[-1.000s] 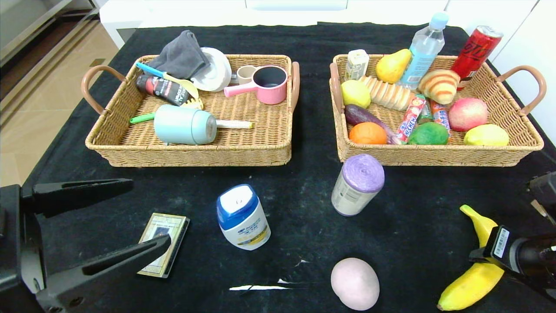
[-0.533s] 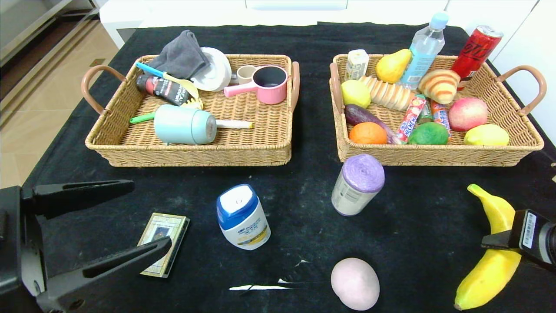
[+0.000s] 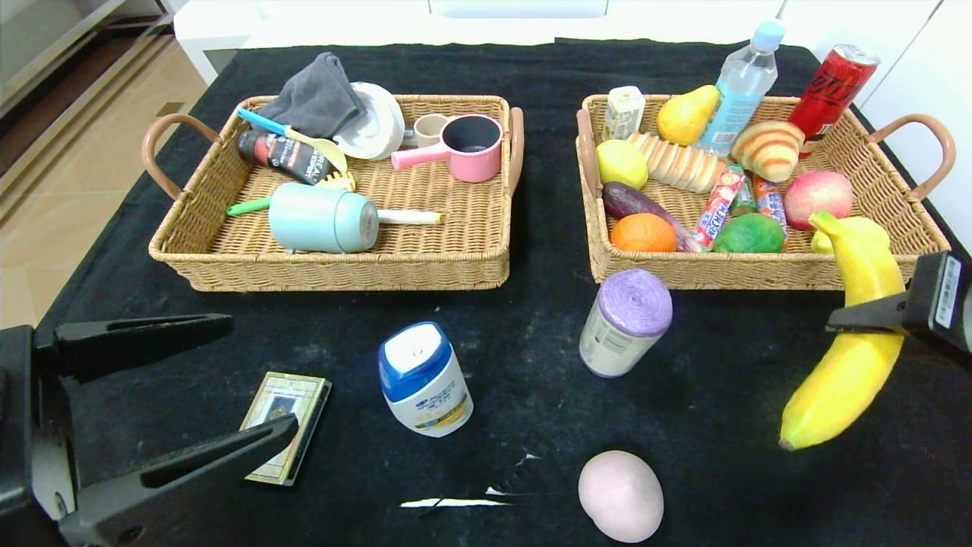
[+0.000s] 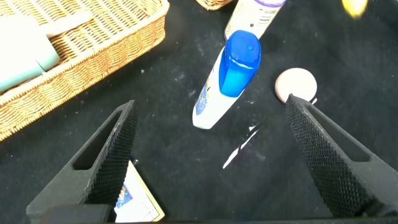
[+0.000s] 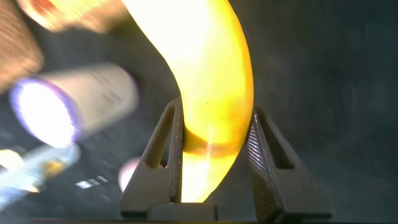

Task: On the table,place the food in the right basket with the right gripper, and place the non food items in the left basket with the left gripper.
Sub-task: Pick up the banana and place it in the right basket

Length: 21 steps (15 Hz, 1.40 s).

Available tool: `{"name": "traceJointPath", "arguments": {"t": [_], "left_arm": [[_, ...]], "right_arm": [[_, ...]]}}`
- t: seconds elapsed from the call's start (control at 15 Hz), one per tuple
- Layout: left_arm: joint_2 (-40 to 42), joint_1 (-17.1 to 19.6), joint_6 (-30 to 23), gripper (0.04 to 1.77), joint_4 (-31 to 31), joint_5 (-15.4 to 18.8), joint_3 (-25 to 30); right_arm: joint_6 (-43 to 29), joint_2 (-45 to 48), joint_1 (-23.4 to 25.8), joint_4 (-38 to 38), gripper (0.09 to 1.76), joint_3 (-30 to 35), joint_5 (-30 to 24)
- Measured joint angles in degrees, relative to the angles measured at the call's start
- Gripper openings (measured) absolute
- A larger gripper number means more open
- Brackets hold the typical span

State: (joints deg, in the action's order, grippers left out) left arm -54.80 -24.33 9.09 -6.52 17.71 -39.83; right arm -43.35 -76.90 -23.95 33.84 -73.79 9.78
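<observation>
Surface: black cloth-covered table [image 3: 486,365] is carrying two wicker baskets at the far side and loose items nearer the robot.
Left gripper: left gripper [image 3: 163,403] is hanging with its jaws spread wide and empty at the near left, above a small card box [image 3: 286,427].
Near items: pale pink egg-shaped object [image 3: 620,495] is lying closest, with a blue-capped white bottle [image 3: 424,378] and a purple-topped roll [image 3: 626,322] standing beyond it.
Right gripper: right gripper [image 3: 885,317] is clamping a banana [image 3: 850,342] across its middle, off the cloth at the right edge; in the wrist view the two pads are pressing on either side of the yellow peel [image 5: 211,93].
Banana position: its stem end is pointing toward the right basket [image 3: 759,270], overlapping that basket's front rim in the head view, while the tip is hanging down over the table.
Doing it well: the arm should probably be carrying the banana forward, high enough that the hanging tip clears the rim.
Drop spot: right basket is crowded with fruit, bread and drinks, so releasing low over the front right part seems safest.
Far left: left basket [image 3: 334,262] is holding a mug, a cloth and utensils.
</observation>
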Motion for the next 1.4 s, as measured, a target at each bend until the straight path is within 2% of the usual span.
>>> {"name": "traceJointPath", "arguments": {"t": [0.4, 0.8, 1.13, 1.4], "left_arm": [[0.1, 0.0, 0.0, 1.72, 0.0, 0.0, 0.0], [0.1, 0.0, 0.4, 1.72, 0.0, -0.1, 0.0], [0.3, 0.1, 0.6, 1.72, 0.0, -0.1, 0.0], [0.3, 0.0, 0.8, 1.72, 0.0, -0.1, 0.0]], "right_arm": [[2.5, -9.1, 0.7, -0.2, 0.68, -14.6, 0.0], [3.8, -16.2, 1.3, -1.4, 0.68, -23.8, 0.1], [3.8, -20.0, 2.6, -11.1, 0.67, -25.3, 0.2], [3.6, -22.5, 3.4, -16.5, 0.67, -25.2, 4.6]]}}
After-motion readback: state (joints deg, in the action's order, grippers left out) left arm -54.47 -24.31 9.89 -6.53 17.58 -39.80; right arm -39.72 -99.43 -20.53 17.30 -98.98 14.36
